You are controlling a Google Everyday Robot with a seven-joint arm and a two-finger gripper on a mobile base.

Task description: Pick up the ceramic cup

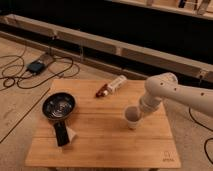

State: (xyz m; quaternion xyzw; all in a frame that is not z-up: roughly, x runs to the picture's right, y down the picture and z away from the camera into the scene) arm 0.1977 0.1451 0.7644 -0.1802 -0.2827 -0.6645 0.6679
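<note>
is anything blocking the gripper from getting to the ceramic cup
Nothing visible does. The gripper is already at the ceramic cup near the table's right side, right against its rim. The bottle and the black pan lie well away from it.

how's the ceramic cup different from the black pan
The ceramic cup is white and small; the black pan is dark and much wider. The cup is taller than wide and has no handle; the pan is shallow with a handle. The gripper is at the cup; the pan sits apart. Both rest upright on the wooden table.
</note>
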